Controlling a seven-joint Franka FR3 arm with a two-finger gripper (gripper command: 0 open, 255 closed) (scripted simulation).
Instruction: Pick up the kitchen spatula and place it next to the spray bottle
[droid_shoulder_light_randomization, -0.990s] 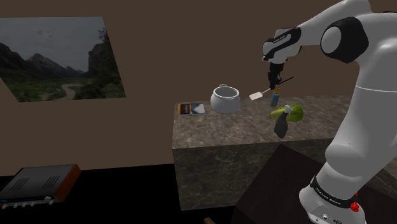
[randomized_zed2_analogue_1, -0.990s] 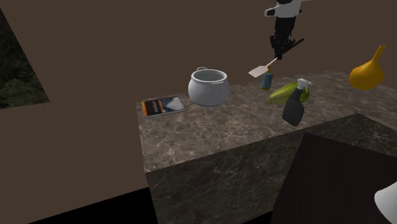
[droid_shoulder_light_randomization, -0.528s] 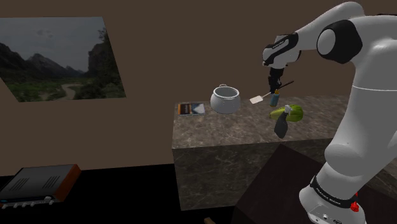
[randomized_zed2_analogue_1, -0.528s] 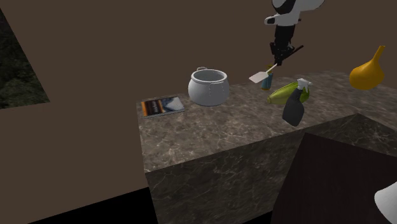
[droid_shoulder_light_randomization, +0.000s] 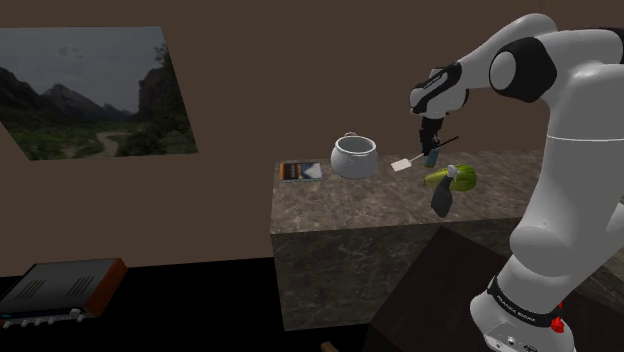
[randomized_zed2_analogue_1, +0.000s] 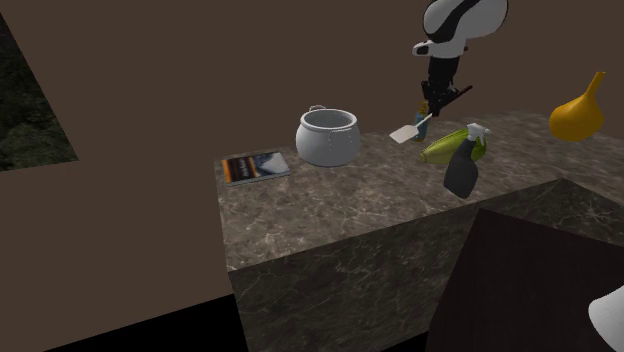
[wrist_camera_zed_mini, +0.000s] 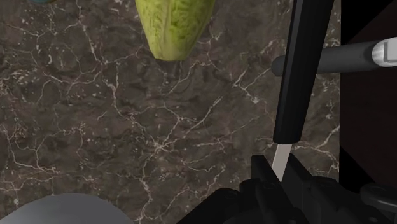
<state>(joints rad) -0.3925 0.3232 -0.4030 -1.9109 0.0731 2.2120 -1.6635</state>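
The spatula (droid_shoulder_light_randomization: 402, 163) has a white blade and a long dark handle. It hangs tilted, blade low, just above the dark marble counter (droid_shoulder_light_randomization: 350, 205), and my gripper (droid_shoulder_light_randomization: 433, 140) is shut on its middle. The second exterior view has the blade (randomized_zed2_analogue_1: 403, 132) left of the gripper (randomized_zed2_analogue_1: 437, 105). In the wrist view the black handle (wrist_camera_zed_mini: 302, 70) runs away from the gripper (wrist_camera_zed_mini: 278, 173), whose fingers clasp the pale shaft. The dark grey spray bottle (randomized_zed2_analogue_1: 462, 165) with a white head lies at the counter's front edge, in front of the gripper (droid_shoulder_light_randomization: 441, 200) (wrist_camera_zed_mini: 331, 57).
A green lettuce (randomized_zed2_analogue_1: 445, 145) (wrist_camera_zed_mini: 173, 25) lies between the spatula and the spray bottle. A small blue bottle (droid_shoulder_light_randomization: 432, 156) stands behind the gripper. A white pot (randomized_zed2_analogue_1: 326, 136) and a book (randomized_zed2_analogue_1: 255, 166) sit further along. A yellow gourd-shaped vase (randomized_zed2_analogue_1: 577, 112) stands at the second exterior view's right.
My gripper has come down toward the counter with the spatula, drifting slightly to the shoulder view's left. The blade now hangs lower, close to the surface.
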